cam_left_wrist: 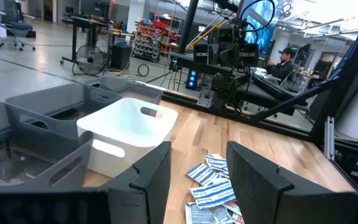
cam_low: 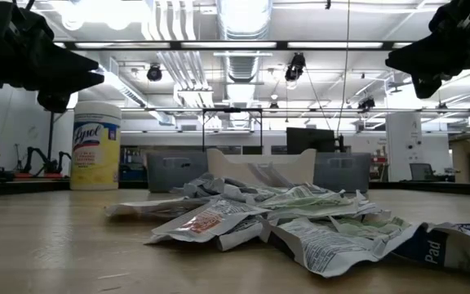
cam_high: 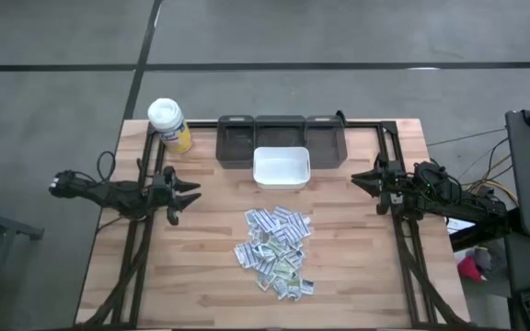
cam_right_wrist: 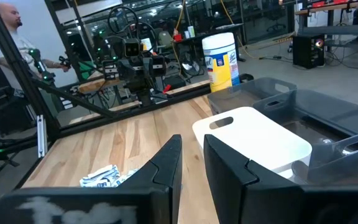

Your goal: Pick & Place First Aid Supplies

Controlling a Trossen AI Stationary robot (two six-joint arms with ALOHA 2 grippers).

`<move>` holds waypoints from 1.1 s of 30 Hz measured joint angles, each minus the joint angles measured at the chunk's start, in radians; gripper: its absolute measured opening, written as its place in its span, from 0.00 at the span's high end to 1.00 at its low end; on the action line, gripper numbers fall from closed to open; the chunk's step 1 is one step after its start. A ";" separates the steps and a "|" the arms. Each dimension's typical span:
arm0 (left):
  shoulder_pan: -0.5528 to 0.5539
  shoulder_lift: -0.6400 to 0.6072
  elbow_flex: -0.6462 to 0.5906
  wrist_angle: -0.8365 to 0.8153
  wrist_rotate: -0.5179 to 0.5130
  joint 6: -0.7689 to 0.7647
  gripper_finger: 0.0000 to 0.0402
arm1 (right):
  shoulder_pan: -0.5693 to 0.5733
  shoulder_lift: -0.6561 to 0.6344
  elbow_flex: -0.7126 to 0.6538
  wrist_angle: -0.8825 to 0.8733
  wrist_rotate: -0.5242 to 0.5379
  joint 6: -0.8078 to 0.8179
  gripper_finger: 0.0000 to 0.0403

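Hovering left pincer (cam_high: pixel 191 195) with fingers apart, empty, at tabletop (cam_high: pixel 201 285) left edge. Holding right pincer (cam_high: pixel 361 181) narrowly parted, empty, at right edge. Packets (cam_high: pixel 276 250) lying heaped mid-tabletop, just before white bin (cam_high: pixel 281 167). Awaiting first pick: lowering onto an outlying packet likely required.

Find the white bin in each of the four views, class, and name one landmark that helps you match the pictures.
High view: white bin at top centre, in front of the grey trays.
Low view: centre, behind the packet pile, only its upper rim showing.
Left wrist view: left of centre.
Right wrist view: right of centre.
Shared landmark: the grey trays directly behind the bin.
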 joint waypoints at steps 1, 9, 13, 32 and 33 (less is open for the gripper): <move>0.000 0.000 0.000 0.000 0.000 0.000 0.60 | 0.000 0.000 0.000 0.000 0.000 0.000 0.84; 0.000 0.000 0.000 0.000 0.000 0.000 0.60 | 0.000 0.000 0.000 0.000 0.000 0.000 0.84; 0.000 0.000 0.000 0.000 0.000 0.000 0.60 | 0.000 0.000 0.000 0.000 0.000 0.000 0.84; 0.000 0.000 0.000 0.000 0.000 0.000 0.60 | 0.000 0.005 0.000 0.194 -0.146 0.352 0.84; 0.000 0.000 0.000 0.000 0.000 0.000 0.60 | 0.000 0.012 0.000 0.234 -0.169 0.353 0.84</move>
